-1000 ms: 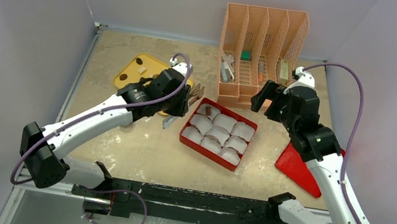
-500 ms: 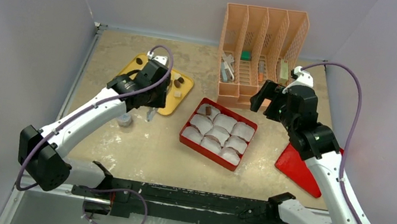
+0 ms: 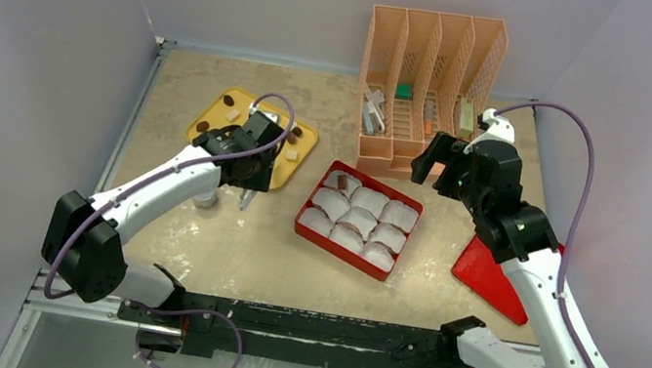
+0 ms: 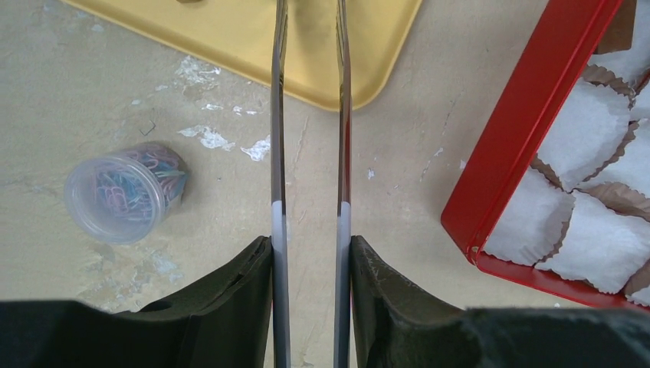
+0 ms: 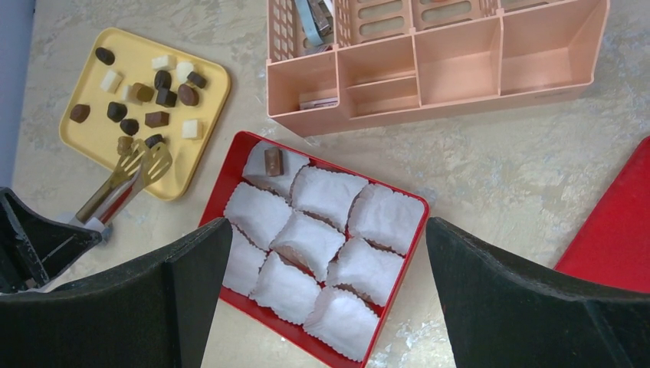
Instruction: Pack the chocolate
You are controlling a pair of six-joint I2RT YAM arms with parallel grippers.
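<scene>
Yellow tray [image 5: 211,103] pick-up: left jaws clamped on tongs [image 5: 123,188] at tray's chocolate [image 5: 157,119]; right jaws wide, empty; next, likely pinching one piece.

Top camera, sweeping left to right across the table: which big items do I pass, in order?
yellow tray → red box lined with paper cups → red lid. The orange organizer is left out because it overlaps the box's span.

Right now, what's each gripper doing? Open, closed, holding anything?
Left gripper: closed on the tongs.
Right gripper: open, holding nothing.
</scene>
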